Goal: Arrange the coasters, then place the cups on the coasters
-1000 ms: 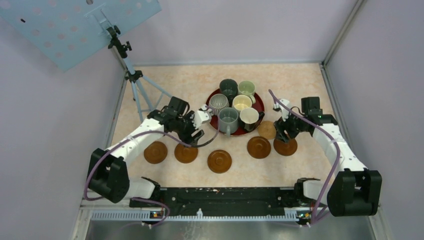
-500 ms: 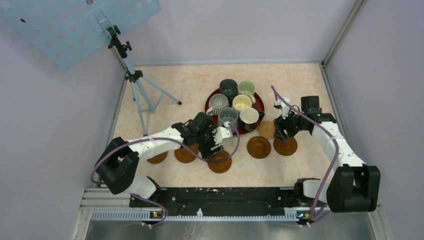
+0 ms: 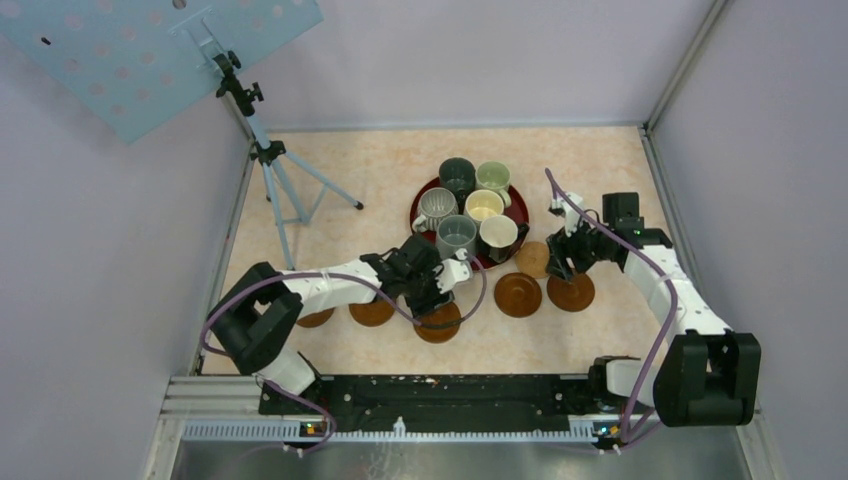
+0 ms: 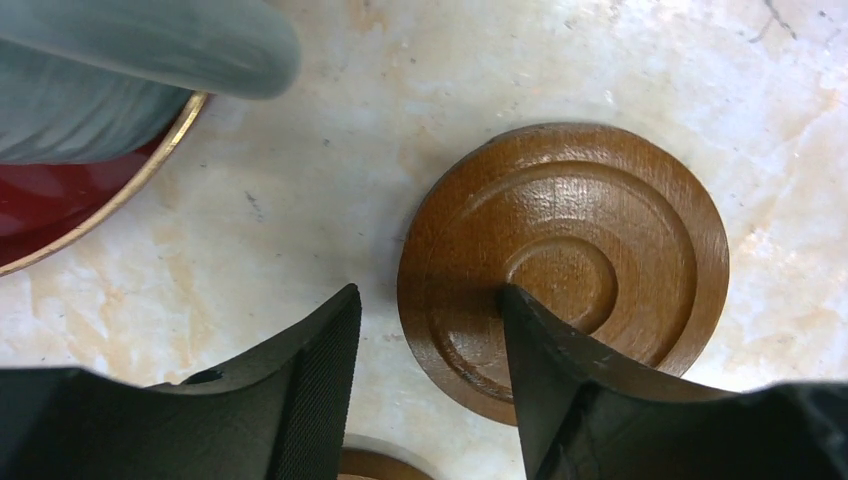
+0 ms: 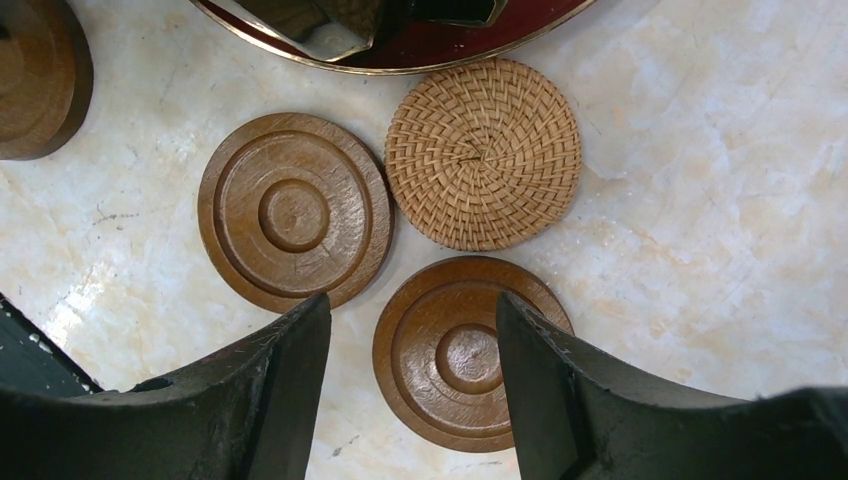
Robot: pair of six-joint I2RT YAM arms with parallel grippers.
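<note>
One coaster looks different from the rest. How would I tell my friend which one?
Find the big dark-red tray of mugs. By its near right rim lie three round coasters. The woven coaster sits closest to the tray: pale straw basket-weave, while the brown coasters beside it are smooth ringed wood.

Overhead view spans table; close, apparently vertical wrist views share its coasters.

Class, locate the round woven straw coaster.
Top view, right of centre: the woven straw coaster lies by the dark-red round tray's near rim, beside two brown wooden coasters.
</note>
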